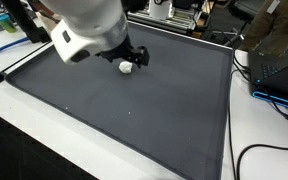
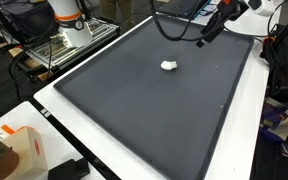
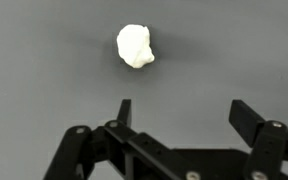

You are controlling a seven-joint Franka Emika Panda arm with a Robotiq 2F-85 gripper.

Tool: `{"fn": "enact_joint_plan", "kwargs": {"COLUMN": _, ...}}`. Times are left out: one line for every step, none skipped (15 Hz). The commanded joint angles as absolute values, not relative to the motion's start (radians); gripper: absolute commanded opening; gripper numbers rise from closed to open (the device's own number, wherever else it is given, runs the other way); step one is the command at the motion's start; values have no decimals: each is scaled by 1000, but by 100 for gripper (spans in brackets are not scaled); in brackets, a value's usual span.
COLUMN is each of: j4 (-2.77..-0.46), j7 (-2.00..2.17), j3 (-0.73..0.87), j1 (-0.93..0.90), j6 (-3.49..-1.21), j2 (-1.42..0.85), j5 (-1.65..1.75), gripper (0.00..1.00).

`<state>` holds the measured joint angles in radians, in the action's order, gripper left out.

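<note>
Slippage is looking like the chief risk. The gripper (image 3: pixel 182 108) is hanging spread wide and holding nothing. The white lump (image 3: pixel 135 46) is lying ahead of its fingertips, apart from them, on the dark mat (image 3: pixel 44 70).

In the wrist view the lump is sitting nearer the line of one finger than the middle of the gap. A straight approach would probably be bringing that finger down onto it, squashing it or nudging it along the mat rather than bracketing it. The lump is looking small, rounded and soft, which is making any pinch uncertain: closing off-centre could be rolling it out sideways, and closing hard could be crushing it. How high the fingers are hovering above the mat is not showing clearly, so driving the tips into the mat is another hazard.

In both exterior views the lump (image 1: pixel 127 67) (image 2: pixel 168 66) is resting alone near the middle of the mat, well apart from its borders.

Containers are standing only off the mat. What looks like a cardboard box (image 1: pixel 272 40) is sitting beside the table (image 1: pixel 274 125), and an orange-and-white carton (image 2: pixel 22 150) is sitting near a corner. What either is holding is not showing. Nothing on the mat is enclosing the lump.
</note>
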<state>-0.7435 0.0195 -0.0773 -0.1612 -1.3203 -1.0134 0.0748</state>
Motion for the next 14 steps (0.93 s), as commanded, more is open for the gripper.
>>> {"fn": "enact_joint_plan", "kwargs": {"j4": -978, "j7": 25, "j3": -129, "j1": -95, "j6": -1533, "j2": -852, "j5": -27, "gripper": 100}}
{"fn": "enact_joint_plan", "kwargs": {"j4": -1020, "j7": 31, "j3": -139, "j1": -83, "j6": -1603, "j2": -825, "j5": -56, "gripper": 100}}
{"fn": "enact_joint_plan", "kwargs": {"j4": -1063, "j7": 32, "j3": -148, "j1": -71, "j6": -1673, "j2": -799, "j5": -84, "gripper": 100}}
{"fn": "enact_joint_plan", "kwargs": {"j4": -1106, "j7": 35, "j3": -154, "j1": -65, "j6": -1725, "j2": -777, "j5": -109, "gripper": 100}}
{"fn": "enact_joint_plan", "kwargs": {"j4": -1148, "j7": 30, "j3": -157, "j1": -61, "j6": -1769, "j2": -753, "j5": -126, "gripper": 100}}
{"fn": "enact_joint_plan", "kwargs": {"j4": -1192, "j7": 36, "j3": -157, "j1": -59, "j6": -1800, "j2": -730, "j5": -139, "gripper": 100}}
{"fn": "enact_joint_plan", "kwargs": {"j4": -1236, "j7": 30, "j3": -150, "j1": -63, "j6": -1843, "j2": -707, "j5": -135, "gripper": 100}}
{"fn": "enact_joint_plan", "kwargs": {"j4": -1279, "j7": 16, "j3": -141, "j1": -68, "j6": -1913, "j2": -683, "j5": -122, "gripper": 100}}
{"fn": "enact_joint_plan", "kwargs": {"j4": -1118, "j7": 19, "j3": -126, "j1": -88, "j6": -1811, "j2": -775, "j5": -120, "gripper": 100}}
{"fn": "enact_joint_plan", "kwargs": {"j4": -1158, "j7": 18, "j3": -126, "j1": -88, "j6": -1854, "j2": -755, "j5": -120, "gripper": 100}}
{"fn": "enact_joint_plan", "kwargs": {"j4": -1183, "j7": 18, "j3": -126, "j1": -88, "j6": -1871, "j2": -740, "j5": -119, "gripper": 100}}
{"fn": "enact_joint_plan", "kwargs": {"j4": -1200, "j7": 18, "j3": -126, "j1": -88, "j6": -1879, "j2": -730, "j5": -119, "gripper": 100}}
{"fn": "enact_joint_plan", "kwargs": {"j4": -1210, "j7": 18, "j3": -126, "j1": -87, "j6": -1881, "j2": -722, "j5": -119, "gripper": 100}}
{"fn": "enact_joint_plan", "kwargs": {"j4": -1213, "j7": 18, "j3": -126, "j1": -87, "j6": -1881, "j2": -719, "j5": -119, "gripper": 100}}
